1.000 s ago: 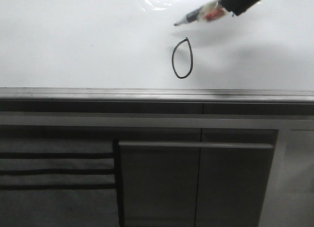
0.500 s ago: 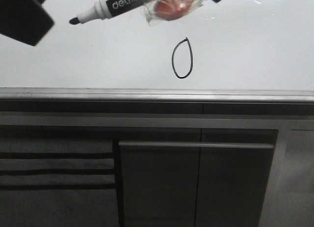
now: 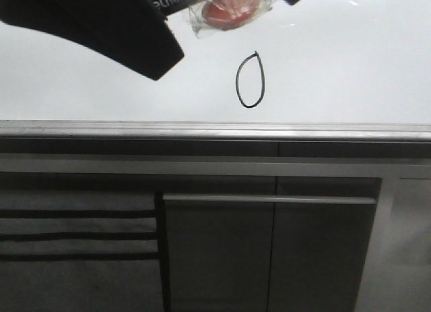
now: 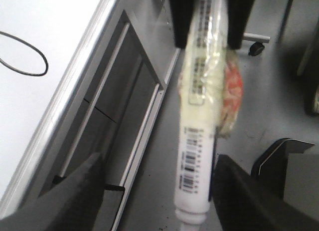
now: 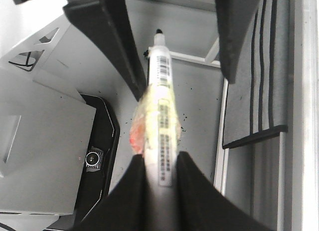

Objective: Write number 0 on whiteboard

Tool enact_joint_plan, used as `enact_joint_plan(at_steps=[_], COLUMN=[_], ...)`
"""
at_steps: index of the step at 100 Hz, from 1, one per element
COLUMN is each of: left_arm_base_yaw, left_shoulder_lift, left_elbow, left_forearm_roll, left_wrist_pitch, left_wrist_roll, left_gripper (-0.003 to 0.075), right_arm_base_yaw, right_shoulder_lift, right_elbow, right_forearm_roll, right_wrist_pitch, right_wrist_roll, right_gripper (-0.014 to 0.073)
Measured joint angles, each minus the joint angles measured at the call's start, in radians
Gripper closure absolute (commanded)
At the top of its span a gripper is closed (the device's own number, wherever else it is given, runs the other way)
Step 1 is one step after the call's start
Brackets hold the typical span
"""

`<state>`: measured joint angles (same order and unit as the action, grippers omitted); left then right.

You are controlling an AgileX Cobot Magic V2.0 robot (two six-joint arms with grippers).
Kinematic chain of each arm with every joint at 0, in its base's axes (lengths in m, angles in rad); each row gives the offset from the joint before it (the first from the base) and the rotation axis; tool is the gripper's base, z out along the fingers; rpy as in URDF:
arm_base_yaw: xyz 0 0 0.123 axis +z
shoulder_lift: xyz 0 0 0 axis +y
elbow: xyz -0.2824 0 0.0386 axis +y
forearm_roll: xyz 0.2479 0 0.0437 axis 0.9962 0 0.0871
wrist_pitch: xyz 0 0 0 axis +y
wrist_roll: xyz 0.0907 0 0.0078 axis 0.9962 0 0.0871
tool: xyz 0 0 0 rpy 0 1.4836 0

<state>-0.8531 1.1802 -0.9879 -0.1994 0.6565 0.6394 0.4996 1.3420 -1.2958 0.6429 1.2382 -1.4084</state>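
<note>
The left gripper [image 3: 145,46] and the marker pen [image 3: 202,2] crowd the top of the whiteboard [image 3: 350,69]. It's wide open around the number 0 [image 3: 250,80] and down to the grey edge strip [image 3: 215,131].

Right gripper [image 5: 160,178]: 2 dark fingers [image 5: 133,191] pressed tight against both sides of the marker pen [image 5: 163,136], holding it by the rear part, tip pointing away from the wrist. Left gripper [image 4: 157,191]: 2 fingers [image 4: 75,196] spread wide apart, one on each side of the pen's front end, not touching it. In the front view, left gripper seen as a dark blurred shape at the upper left, covering the tip of the pen.
</note>
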Motion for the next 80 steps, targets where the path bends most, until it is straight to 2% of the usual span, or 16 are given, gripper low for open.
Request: enact_joint_plan(at_steps=[11,33,42,49,57,64,68,80], left_arm_base_yaw=[0.000,0.000,0.000,-0.002,-0.002,-0.002,-0.002,0.020], left_shoulder_lift=[0.000,0.000,0.000,0.000,0.000,0.000,0.000,0.003], left_elbow=[-0.002,-0.002,-0.002,-0.002,-0.002,-0.002,-0.002,-0.002], left_forearm_roll=[0.000,-0.004,-0.006,-0.008,-0.008,-0.008,-0.008,-0.008], left_wrist_pitch=[-0.014,-0.010,-0.007,-0.005,0.001,0.000,0.000,-0.002], left_wrist_roll=[0.000,0.001,0.001,0.001,0.010,0.011,0.011,0.001], left_gripper=[0.0379,0.0601,0.0648,0.0679,0.0711,0.0733,0.0740,0.0740], right_arm_base_yaw=[0.000,0.000,0.000,0.000,0.000,0.000,0.000,-0.011], right_shoulder_lift=[0.000,0.000,0.000,0.000,0.000,0.000,0.000,-0.011], right_elbow=[0.000,0.000,0.000,0.000,0.000,0.000,0.000,-0.015], right_forearm_roll=[0.005,0.007,0.007,0.007,0.009,0.009,0.003,-0.071], right_wrist_pitch=[0.000,-0.019,-0.026,-0.030,-0.033,-0.033,-0.033,-0.019], right_wrist_roll=[0.000,0.000,0.002,0.007,0.014,0.031,0.048,0.158], right_gripper=[0.0618,0.0617,0.0604,0.0538,0.0389,0.0303,0.0277,0.0274])
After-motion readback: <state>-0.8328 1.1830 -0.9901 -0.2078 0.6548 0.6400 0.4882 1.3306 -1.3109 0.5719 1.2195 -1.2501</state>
